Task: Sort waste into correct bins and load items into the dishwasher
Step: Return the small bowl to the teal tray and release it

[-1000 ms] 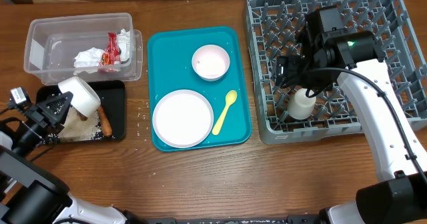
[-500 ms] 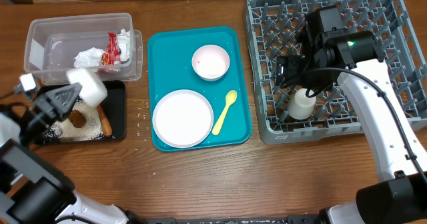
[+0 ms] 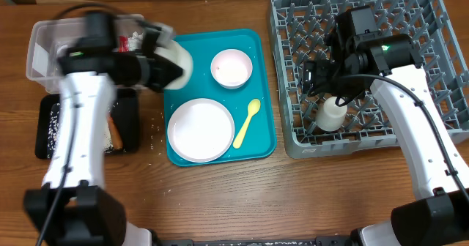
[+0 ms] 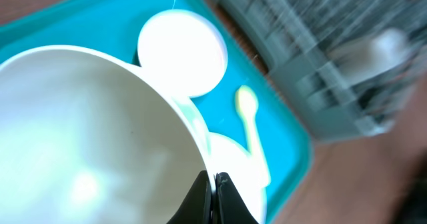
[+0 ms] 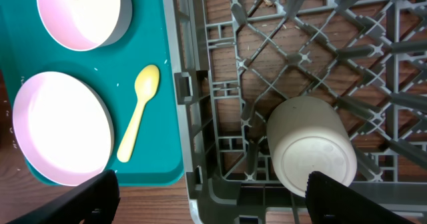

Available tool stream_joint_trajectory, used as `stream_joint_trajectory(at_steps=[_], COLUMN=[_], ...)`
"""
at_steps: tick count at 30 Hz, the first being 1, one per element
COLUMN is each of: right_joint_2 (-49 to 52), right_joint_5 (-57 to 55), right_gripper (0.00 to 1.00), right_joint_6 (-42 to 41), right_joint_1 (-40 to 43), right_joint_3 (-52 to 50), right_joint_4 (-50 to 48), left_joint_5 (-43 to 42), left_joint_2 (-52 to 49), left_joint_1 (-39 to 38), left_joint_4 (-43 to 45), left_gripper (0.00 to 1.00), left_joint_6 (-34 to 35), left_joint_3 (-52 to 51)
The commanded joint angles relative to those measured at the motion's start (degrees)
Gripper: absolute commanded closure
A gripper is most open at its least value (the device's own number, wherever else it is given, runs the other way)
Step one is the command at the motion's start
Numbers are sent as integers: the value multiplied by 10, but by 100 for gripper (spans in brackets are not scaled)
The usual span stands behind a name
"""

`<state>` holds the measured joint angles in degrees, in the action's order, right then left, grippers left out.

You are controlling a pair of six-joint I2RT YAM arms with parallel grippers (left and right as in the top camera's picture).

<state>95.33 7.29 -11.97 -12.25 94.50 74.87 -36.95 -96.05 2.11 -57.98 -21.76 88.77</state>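
Overhead view: the left gripper (image 3: 165,70) is up in the air over the top left corner of the teal tray (image 3: 264,92). It is pinching the rim of a small white bowl (image 3: 179,64). In the left wrist view its two fingers are pressed together on the bowl's edge, and the bowl looks big and tipped (that picture is quite blurry).

On the teal tray lie the other bowl (image 3: 231,68), the round white plate (image 3: 200,130) and the yellow spoon (image 3: 247,123). The spoon lies just beside the plate, on its right.

The left arm crosses over the clear tub (image 3: 37,45) and hides most of what is in it. The black tray (image 3: 42,147) sits in front of the tub. White rice grains (image 3: 53,125) and the orange-red stick (image 3: 115,134) lie in it.

The grey dish rack (image 3: 440,92) is on the right side of the table (image 3: 220,195). The white cup (image 5: 310,147) stands upside down in it, near the front left corner. The right gripper (image 5: 213,197) hangs over the cup with its fingers spread wide apart. It holds nothing.
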Motion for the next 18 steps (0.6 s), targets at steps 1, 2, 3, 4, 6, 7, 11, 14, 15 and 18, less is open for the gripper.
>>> stream_joint_trajectory(at_steps=[1, 2, 3, 4, 6, 7, 11, 14, 15, 18], right_joint_2=[-9, -9, -9, -9, -9, -9, -9, -9, -9, -9], right_joint_5=[3, 3, 3, 3, 3, 3, 3, 3, 3, 3], right_gripper=[9, 9, 9, 9, 9, 9, 9, 9, 9, 8], right_joint_6=[0, 0, 0, 0, 0, 0, 0, 0, 0, 0], right_joint_1=[0, 0, 0, 0, 0, 0, 0, 0, 0, 0], right_joint_3=[11, 11, 11, 11, 11, 11, 11, 11, 11, 11], right_joint_4=[-3, -3, -3, -2, -2, -3, -3, -7, -7, -10], left_joint_5=[259, 289, 313, 337, 361, 360, 355, 340, 336, 328], left_joint_2=[-37, -50, -62, -74, -98, -110, -139, -150, -153, -153], left_joint_1=[-83, -101, -116, -128, -145, -150, -159, -166, -170, -186], left_joint_4=[19, 26, 31, 37, 41, 41, 40, 26, 16, -23], left_gripper=[96, 96, 96, 96, 96, 96, 96, 96, 96, 96], left_joint_6=[13, 17, 27, 44, 67, 68, 68, 68, 68, 78], left_joint_3=[2, 2, 2, 2, 2, 2, 2, 2, 2, 2])
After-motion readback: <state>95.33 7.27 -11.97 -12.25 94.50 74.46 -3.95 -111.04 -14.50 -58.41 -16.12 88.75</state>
